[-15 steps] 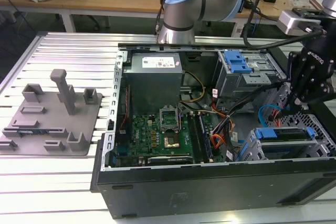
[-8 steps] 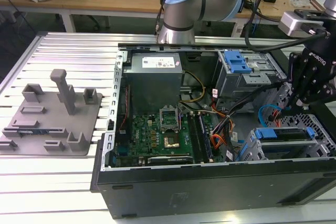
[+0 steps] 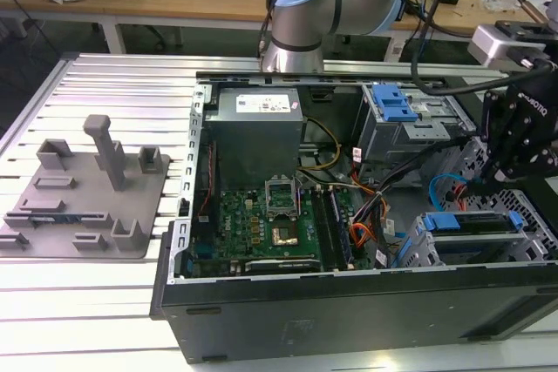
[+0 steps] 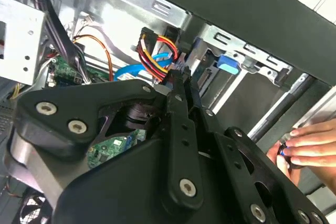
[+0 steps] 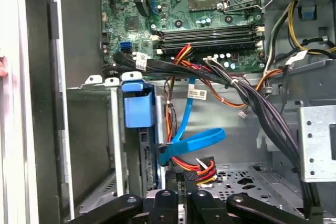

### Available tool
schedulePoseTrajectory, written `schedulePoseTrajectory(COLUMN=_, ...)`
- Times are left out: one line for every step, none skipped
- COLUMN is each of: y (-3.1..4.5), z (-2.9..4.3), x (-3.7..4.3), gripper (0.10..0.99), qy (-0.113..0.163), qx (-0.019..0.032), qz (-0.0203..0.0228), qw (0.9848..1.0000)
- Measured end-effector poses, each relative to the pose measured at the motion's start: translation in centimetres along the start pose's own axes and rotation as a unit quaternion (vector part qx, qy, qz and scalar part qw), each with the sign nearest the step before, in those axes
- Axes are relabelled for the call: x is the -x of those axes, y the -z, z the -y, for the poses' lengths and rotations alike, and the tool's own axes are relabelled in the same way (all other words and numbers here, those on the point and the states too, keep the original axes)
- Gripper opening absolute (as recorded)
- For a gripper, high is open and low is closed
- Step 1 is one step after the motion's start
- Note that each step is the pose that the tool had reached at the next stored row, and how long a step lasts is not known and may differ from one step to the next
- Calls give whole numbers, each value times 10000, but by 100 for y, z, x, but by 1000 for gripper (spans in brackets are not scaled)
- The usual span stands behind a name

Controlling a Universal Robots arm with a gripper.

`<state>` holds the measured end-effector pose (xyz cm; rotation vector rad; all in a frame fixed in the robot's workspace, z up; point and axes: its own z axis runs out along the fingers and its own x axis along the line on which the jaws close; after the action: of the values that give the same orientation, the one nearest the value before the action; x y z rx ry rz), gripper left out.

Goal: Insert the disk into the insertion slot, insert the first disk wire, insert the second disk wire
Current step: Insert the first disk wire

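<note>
Item: open computer case on slatted bench, listed across the exterior view from its left.

1. Grey fixture block, flat on the bench, close beside the case.
2. Grey power supply box, against the far wall; green motherboard just beside it.
3. Arm, rising behind the case, its links bent over toward the exterior view's right.
4. Grey bay with blue latch, at the far wall.
5. Disk, blue frame showing, seated in the insertion slot beside the case's near wall.
6. End effector, pointing down into the case by the disk's outer end. Open or closed: nearly closed.

Wrist views add:
- End effector, nose among the wiring at a red, yellow and black wire bundle, with a blue flat cable just beside it.
- A person's hand at the case's outer wall.
- The same bundle and blue cable, right at the end effector.

Room: tight (cage wall on one side, black cable runs on the other).
</note>
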<state>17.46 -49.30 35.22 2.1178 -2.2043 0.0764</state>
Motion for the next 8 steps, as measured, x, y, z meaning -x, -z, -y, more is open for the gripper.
schedulePoseTrajectory(y=2, z=0, x=-20, gripper=165, qy=1, qx=0, qz=0, qw=10000)
schedulePoseTrajectory(y=4, z=1, x=-38, gripper=165, qy=3, qx=0, qz=1, qw=10000)
schedulePoseTrajectory(y=6, z=2, x=-56, gripper=165, qy=6, qx=0, qz=2, qw=10000)
schedulePoseTrajectory(y=7, z=2, x=-73, gripper=165, qy=10, qx=-1, qz=2, qw=10000)
schedulePoseTrajectory(y=7, z=3, x=-87, gripper=165, qy=13, qx=-2, qz=2, qw=10000)
schedulePoseTrajectory(y=6, z=4, x=-110, gripper=165, qy=17, qx=-2, qz=4, qw=10000)
schedulePoseTrajectory(y=5, z=4, x=-125, gripper=165, qy=21, qx=-2, qz=6, qw=10000)
schedulePoseTrajectory(y=3, z=5, x=-147, gripper=165, qy=27, qx=-2, qz=12, qw=10000)
